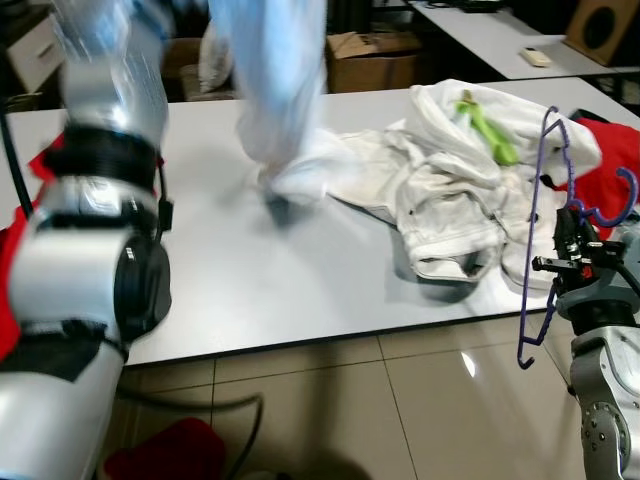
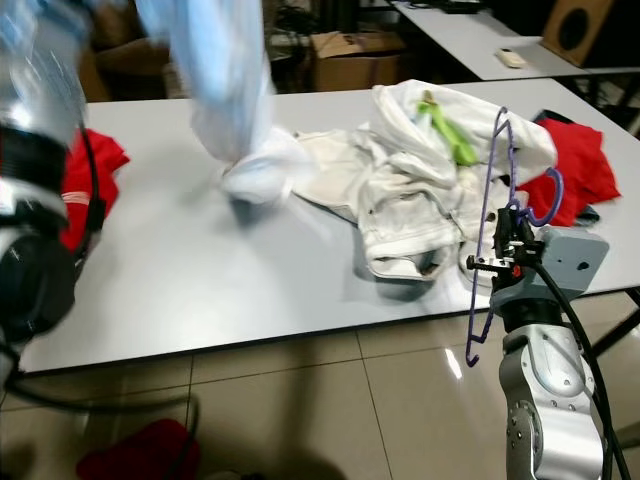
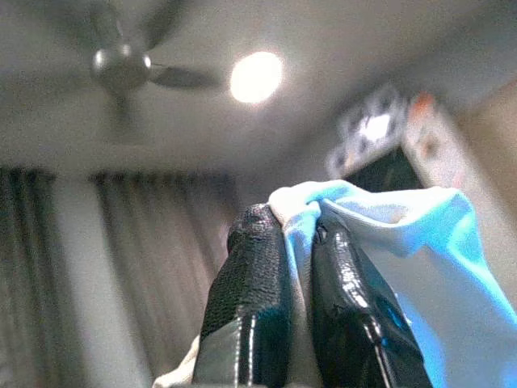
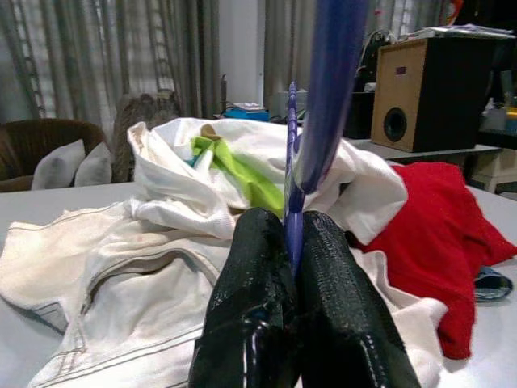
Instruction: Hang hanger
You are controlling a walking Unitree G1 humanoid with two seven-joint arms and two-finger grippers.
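Note:
My right gripper (image 1: 572,232) is shut on a purple wire hanger (image 1: 543,225), holding it upright at the table's front right edge; its hook (image 1: 612,208) curls above the wrist. In the right wrist view the fingers (image 4: 250,307) pinch the purple hanger wire (image 4: 292,186). My left arm is raised high, and its gripper (image 3: 297,242) is shut on a white garment (image 1: 275,90) that hangs down blurred, its lower end touching the white table (image 1: 230,270). The left wrist view looks up at the ceiling.
A heap of white clothes (image 1: 450,190) with a green hanger (image 1: 487,127) in it lies on the table's right half. Red cloth (image 1: 620,150) lies at the far right, more red at the left edge (image 2: 85,180) and on the tiled floor (image 1: 165,450). A cardboard box (image 1: 370,60) stands behind.

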